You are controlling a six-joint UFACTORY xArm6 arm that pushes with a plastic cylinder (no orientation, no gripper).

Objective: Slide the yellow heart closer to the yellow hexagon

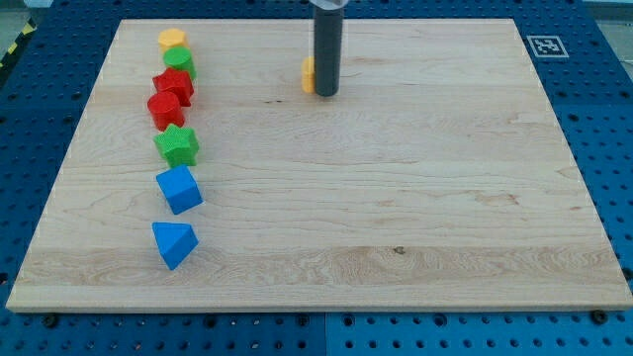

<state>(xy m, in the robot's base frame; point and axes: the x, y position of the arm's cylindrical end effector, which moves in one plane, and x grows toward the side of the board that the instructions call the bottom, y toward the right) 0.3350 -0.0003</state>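
My tip [326,94] stands near the view's top middle. A yellow block [309,74], mostly hidden behind the rod, shows only a sliver at the rod's left side; its shape cannot be made out. The tip seems to touch it on its right. The yellow hexagon [172,40] lies at the view's top left, at the head of a column of blocks, far to the left of the tip.
Below the hexagon, down the board's left side, lie a green block [180,62], a red star [174,85], a red block [164,107], a green star [178,145], a blue block [179,189] and a blue triangle-like block [174,242]. The wooden board [415,218] sits on a blue perforated table.
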